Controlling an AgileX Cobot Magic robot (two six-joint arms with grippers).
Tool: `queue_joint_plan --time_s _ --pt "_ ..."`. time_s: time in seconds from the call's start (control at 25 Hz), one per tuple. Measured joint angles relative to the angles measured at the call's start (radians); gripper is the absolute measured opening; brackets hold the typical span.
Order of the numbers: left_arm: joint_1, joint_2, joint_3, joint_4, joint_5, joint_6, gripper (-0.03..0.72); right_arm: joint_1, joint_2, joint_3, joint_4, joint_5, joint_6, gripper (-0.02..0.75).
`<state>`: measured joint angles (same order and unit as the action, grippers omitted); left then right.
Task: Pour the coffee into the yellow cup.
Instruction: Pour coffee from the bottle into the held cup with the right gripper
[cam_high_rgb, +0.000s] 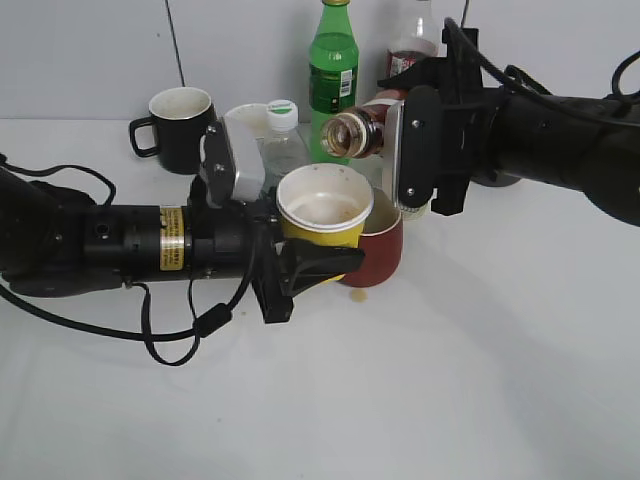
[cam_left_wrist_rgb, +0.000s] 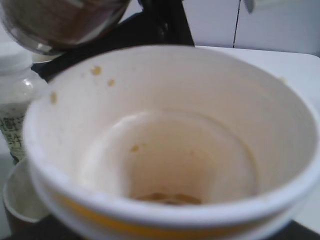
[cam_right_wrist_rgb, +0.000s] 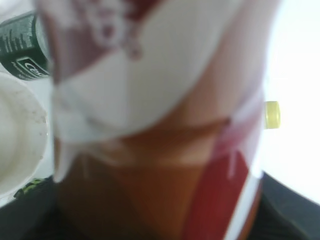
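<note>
My left gripper (cam_high_rgb: 300, 262) is shut on the yellow cup (cam_high_rgb: 324, 212) and holds it above the table, tilted a little toward me. Its white stained inside fills the left wrist view (cam_left_wrist_rgb: 170, 150), with a thin brown pool at the bottom. My right gripper (cam_high_rgb: 410, 160) is shut on the coffee bottle (cam_high_rgb: 352, 133), tipped on its side with its open mouth just above the cup's far rim. The bottle's brown-and-white label fills the right wrist view (cam_right_wrist_rgb: 155, 125). The bottle mouth also shows at the top left of the left wrist view (cam_left_wrist_rgb: 60, 22).
A dark red cup (cam_high_rgb: 385, 245) stands right behind the yellow cup, with a small brown spill (cam_high_rgb: 360, 295) on the table. At the back stand a black mug (cam_high_rgb: 180, 128), a clear white-capped bottle (cam_high_rgb: 282, 135), a green bottle (cam_high_rgb: 333, 75) and a red-labelled bottle (cam_high_rgb: 410, 50).
</note>
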<state>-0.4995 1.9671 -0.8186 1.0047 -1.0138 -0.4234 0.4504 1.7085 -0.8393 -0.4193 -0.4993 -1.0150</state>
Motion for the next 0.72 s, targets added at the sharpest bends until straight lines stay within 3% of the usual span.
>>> queue_joint_plan --time_s 0.72 --pt "0.000 0.000 -0.001 0.064 0.000 0.000 0.377 0.000 0.000 0.000 -0.001 0.000 -0.126 0.503"
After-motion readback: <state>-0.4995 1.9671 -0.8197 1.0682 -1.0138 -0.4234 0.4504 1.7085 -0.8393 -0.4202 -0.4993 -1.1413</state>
